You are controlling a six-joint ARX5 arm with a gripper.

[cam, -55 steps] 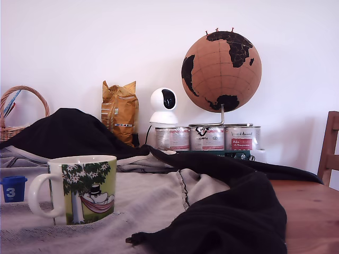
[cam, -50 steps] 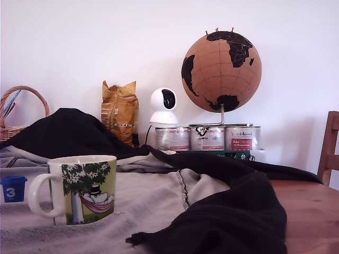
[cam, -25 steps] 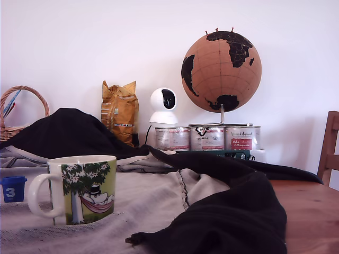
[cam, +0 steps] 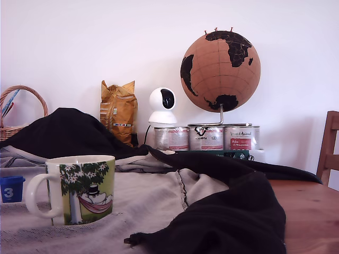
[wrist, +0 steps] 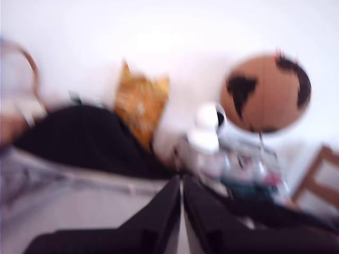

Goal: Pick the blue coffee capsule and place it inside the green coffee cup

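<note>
The claw (wrist: 181,222) showed in the blurred wrist view only as 2 dark, nearly black fingers (wrist: 159,219), flat-sided and tapering, with a thin pale slit between them

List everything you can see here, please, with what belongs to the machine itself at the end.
green coffee cup: one, white with lime-green cartoon print, front of the exterior view's left, on the grey cloth
blue coffee capsule: one, blue with a white 3, at the exterior view's left edge, apart from the cup
grey cloth: one, grey, covering the table
black garment: one, black, draped across the cloth
globe: one, cork-brown and black, on the tins
tins: three, silver, at the wall
small camera: one, white, on the left tin
bag: one, yellow-brown, by the wall
basket: one, wicker, far left
chair: one, wooden, right edge
fingers: two, dark, blurred, wrist view
</note>
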